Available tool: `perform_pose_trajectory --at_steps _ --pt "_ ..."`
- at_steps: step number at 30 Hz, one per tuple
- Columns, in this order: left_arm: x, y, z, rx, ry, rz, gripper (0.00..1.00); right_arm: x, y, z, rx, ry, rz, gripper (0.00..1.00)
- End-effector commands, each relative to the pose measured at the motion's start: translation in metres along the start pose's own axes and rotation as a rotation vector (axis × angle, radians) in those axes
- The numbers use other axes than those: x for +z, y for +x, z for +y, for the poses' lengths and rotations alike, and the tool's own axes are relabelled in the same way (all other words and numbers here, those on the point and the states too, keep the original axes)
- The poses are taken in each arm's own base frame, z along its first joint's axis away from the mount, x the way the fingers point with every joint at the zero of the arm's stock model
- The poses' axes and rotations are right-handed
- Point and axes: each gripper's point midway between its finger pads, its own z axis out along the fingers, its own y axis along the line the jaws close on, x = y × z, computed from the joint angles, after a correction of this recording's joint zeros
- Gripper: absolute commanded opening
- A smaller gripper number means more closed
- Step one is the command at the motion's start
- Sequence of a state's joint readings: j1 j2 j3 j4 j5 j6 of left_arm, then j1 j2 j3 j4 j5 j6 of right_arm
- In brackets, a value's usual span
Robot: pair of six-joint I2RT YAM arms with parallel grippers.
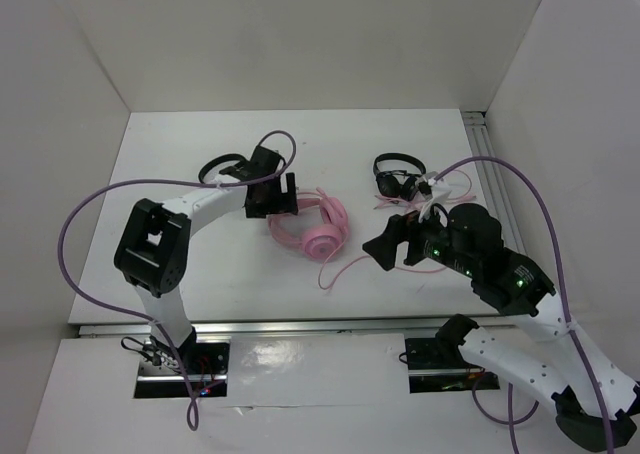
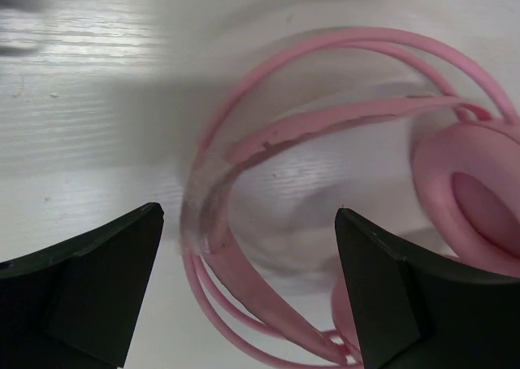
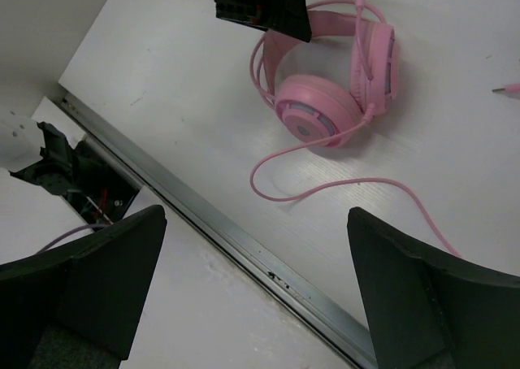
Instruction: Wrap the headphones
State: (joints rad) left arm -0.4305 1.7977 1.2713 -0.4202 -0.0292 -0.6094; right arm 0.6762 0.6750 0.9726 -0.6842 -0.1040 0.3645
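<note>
The headphones (image 1: pixel 312 229) lie on the tabletop (image 1: pixel 200 264), headband (image 2: pixel 349 119) toward 10 o'clock, earcups (image 1: pixel 322 239) toward 4. The left claw (image 1: pixel 283 196) gapes wide over the headband, gripping nothing. The right claw (image 1: pixel 385 242) is wide open and empty.

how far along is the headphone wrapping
Nothing wrapped yet: the cable trails loose on the table beside the pink headphones. In hand: the left claw sits open over the headband, the right claw open, apart. Still to do: gripping, then winding the cable.

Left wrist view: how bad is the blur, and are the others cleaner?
Left wrist: the thin pink headband of the large pink over-ear headphones smears near the lens; glare streaks the white table. Right wrist: headphones and thin pink cable sharp. Top external: even light, reflections on the glossy white panel.
</note>
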Motion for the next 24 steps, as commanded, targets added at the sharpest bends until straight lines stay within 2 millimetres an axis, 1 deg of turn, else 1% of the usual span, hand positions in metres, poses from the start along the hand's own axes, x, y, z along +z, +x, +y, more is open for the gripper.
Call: perform_pose_trajectory --at_steps 1,2,3,5,6,7,8,9,10,12,14,15,16,17,20,21,22,23,24 --pt "0.005 -0.016 0.011 -0.047 -0.062 -0.074 1.0 -0.004 -0.019 0.012 -0.027 -0.058 -0.077 1.0" --pt "0.011 -0.007 0.019 -0.045 -0.089 -0.055 1.0 -0.004 -0.019 0.012 -0.027 -0.058 -0.077 1.0" --pt "0.012 -0.008 0.018 -0.046 -0.083 -0.064 1.0 -0.004 -0.02 0.011 -0.035 -0.049 -0.081 1.0" --pt "0.018 -0.002 0.022 -0.045 -0.092 -0.049 1.0 -0.004 -0.02 0.01 -0.036 -0.049 -0.081 1.0" --pt "0.028 0.008 0.028 -0.044 -0.108 -0.023 1.0 -0.006 -0.021 0.011 -0.037 -0.052 -0.089 1.0" --pt "0.032 0.01 0.023 -0.044 -0.08 -0.011 0.98 -0.006 -0.024 0.012 -0.038 -0.056 -0.099 1.0" --pt "0.036 0.019 0.025 -0.044 -0.081 0.015 0.96 -0.006 -0.024 0.012 -0.038 -0.056 -0.099 1.0" --pt "0.04 0.025 0.021 -0.035 -0.067 0.025 0.93 -0.006 -0.026 0.013 -0.039 -0.06 -0.109 1.0" --pt "0.043 0.032 0.024 -0.035 -0.064 0.038 0.91 -0.006 -0.026 0.013 -0.039 -0.06 -0.109 1.0" --pt "0.046 0.039 0.016 -0.025 -0.047 0.032 0.87 -0.006 -0.028 0.016 -0.041 -0.072 -0.114 1.0" --pt "0.05 0.041 0.02 -0.024 -0.061 0.037 0.85 -0.006 -0.028 0.016 -0.031 -0.073 -0.114 1.0" --pt "0.049 0.043 0.016 -0.015 -0.056 0.04 0.73 -0.006 -0.028 0.016 -0.031 -0.073 -0.114 1.0" --pt "0.053 0.045 0.017 -0.015 -0.058 0.042 0.63 -0.006 -0.028 0.016 -0.031 -0.073 -0.114 1.0" --pt "0.056 0.05 0.014 -0.005 -0.058 0.053 0.56 -0.006 -0.028 0.016 -0.031 -0.073 -0.114 1.0" --pt "0.055 0.055 0.016 -0.014 -0.083 0.062 0.01 -0.006 -0.029 0.014 -0.03 -0.06 -0.119 1.0" --pt "0.05 0.055 0.016 -0.024 -0.086 0.065 0.0 -0.008 -0.03 0.015 -0.03 -0.06 -0.119 1.0" --pt "0.047 0.063 0.021 -0.023 -0.096 0.08 0.0 -0.008 -0.03 0.015 -0.03 -0.06 -0.119 1.0" --pt "0.04 0.065 0.023 -0.014 -0.112 0.074 0.0 -0.008 -0.03 0.013 -0.03 -0.052 -0.122 1.0" --pt "0.021 0.056 0.015 -0.006 -0.088 0.025 0.0 -0.008 -0.03 0.013 -0.03 -0.051 -0.122 1.0"
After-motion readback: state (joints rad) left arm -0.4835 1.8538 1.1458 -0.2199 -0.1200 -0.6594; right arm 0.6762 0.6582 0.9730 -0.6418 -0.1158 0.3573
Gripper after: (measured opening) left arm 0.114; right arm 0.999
